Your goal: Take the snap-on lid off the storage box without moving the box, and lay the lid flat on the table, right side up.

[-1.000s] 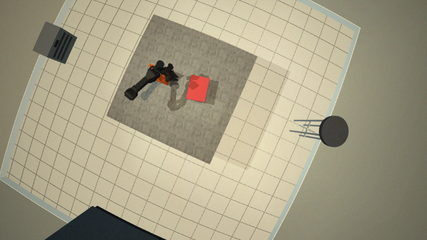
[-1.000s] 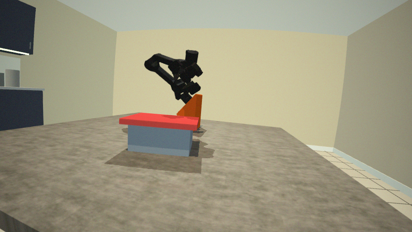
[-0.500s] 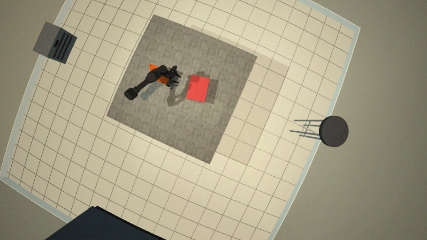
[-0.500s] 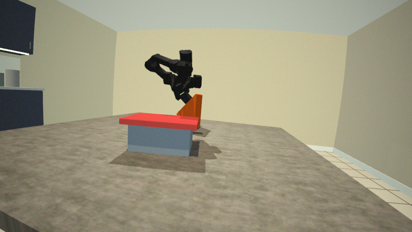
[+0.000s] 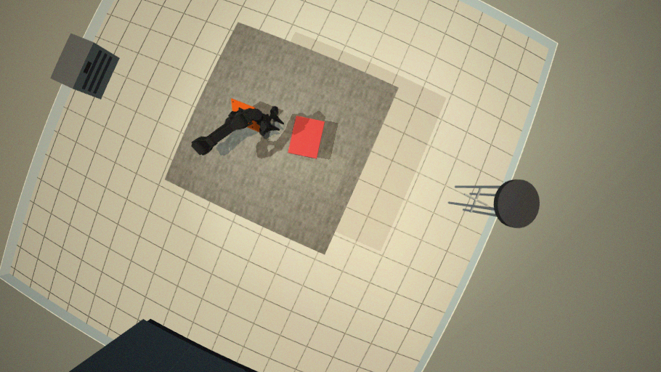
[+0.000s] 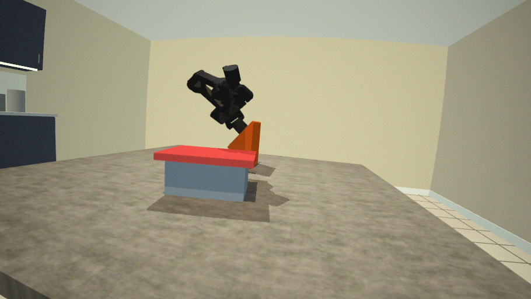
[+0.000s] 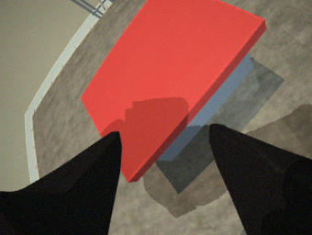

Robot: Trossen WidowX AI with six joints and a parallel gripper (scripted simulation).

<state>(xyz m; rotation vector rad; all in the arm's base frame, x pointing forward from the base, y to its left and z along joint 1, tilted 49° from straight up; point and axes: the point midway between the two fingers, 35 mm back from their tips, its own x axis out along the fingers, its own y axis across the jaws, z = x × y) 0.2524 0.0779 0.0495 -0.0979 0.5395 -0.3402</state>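
The red lid (image 5: 307, 139) (image 6: 204, 155) (image 7: 183, 50) sits level on top of the blue-grey storage box (image 6: 206, 180) (image 7: 239, 75), overhanging its sides. The box stands on the table; the top view shows only the lid from above. My gripper (image 5: 282, 126) (image 7: 165, 135) is open, its fingers partly apart with nothing held. It is up in the air on the arm-base side of the box, short of the lid. In the wrist view the lid's near corner appears between and beyond the fingertips. In the exterior view the fingers are hard to make out.
An orange wedge-shaped block (image 5: 240, 105) (image 6: 247, 139) stands on the table (image 5: 258, 194) (image 6: 334, 230) behind the box, beneath or beside the arm. The arm's shadow falls across the lid. A dark stool (image 5: 516, 203) and a grey cabinet-like unit (image 5: 69, 62) stand off the table.
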